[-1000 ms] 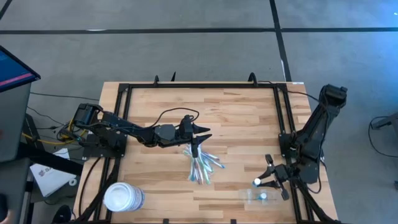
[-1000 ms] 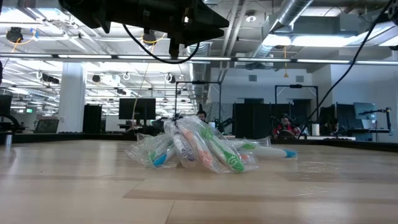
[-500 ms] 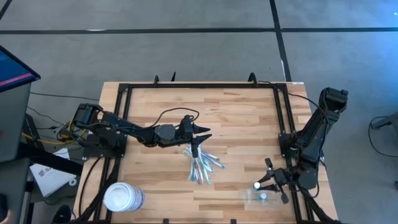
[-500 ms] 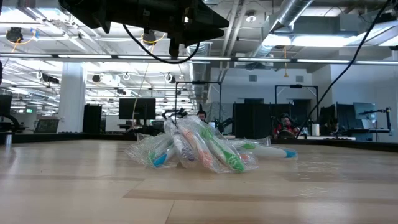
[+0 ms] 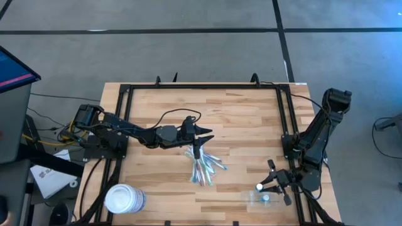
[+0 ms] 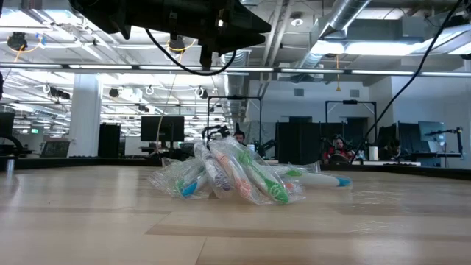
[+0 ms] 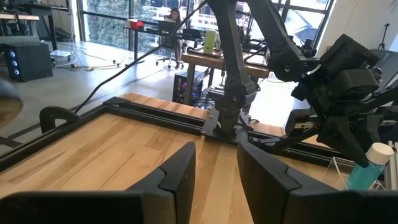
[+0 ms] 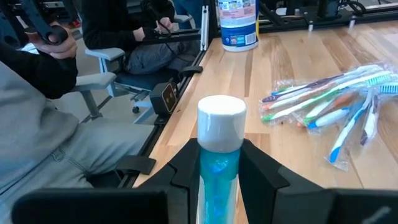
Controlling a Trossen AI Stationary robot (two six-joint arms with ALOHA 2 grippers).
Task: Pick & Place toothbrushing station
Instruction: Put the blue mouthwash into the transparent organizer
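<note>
The see-through holder [image 5: 260,198] lies near the table's near right edge, with a small blue-and-white thing [image 5: 265,197] in it. My right gripper [image 5: 269,183] is just beyond it, shut on a blue tube with a white cap [image 8: 221,124], which also shows in the left wrist view [image 7: 367,167]. A pile of wrapped toothbrushes [image 5: 202,166] lies mid-table; it shows in the low view [image 6: 228,177] and the right wrist view [image 8: 336,106]. My left gripper [image 5: 198,142] hovers open and empty over the pile's far end, and its two fingers stand apart in its own wrist view [image 7: 216,174]. My right gripper pinches the tube's blue body [image 8: 219,180] just under the white cap [image 8: 221,116], between its two fingers [image 8: 185,169]. The fingers come from the table's right. The tube stands nearly upright, cap up. The gripper hides its lower end.
A large white round tub [image 5: 124,199] stands at the near left corner and shows in the right wrist view [image 8: 236,23]. A black frame [image 5: 284,119] rims the wooden top. Seated people [image 8: 43,118] show beyond the table's near edge.
My right gripper has gone a little toward the table's near edge with the blue tube, which stays in the hold. My left arm has kept still.
</note>
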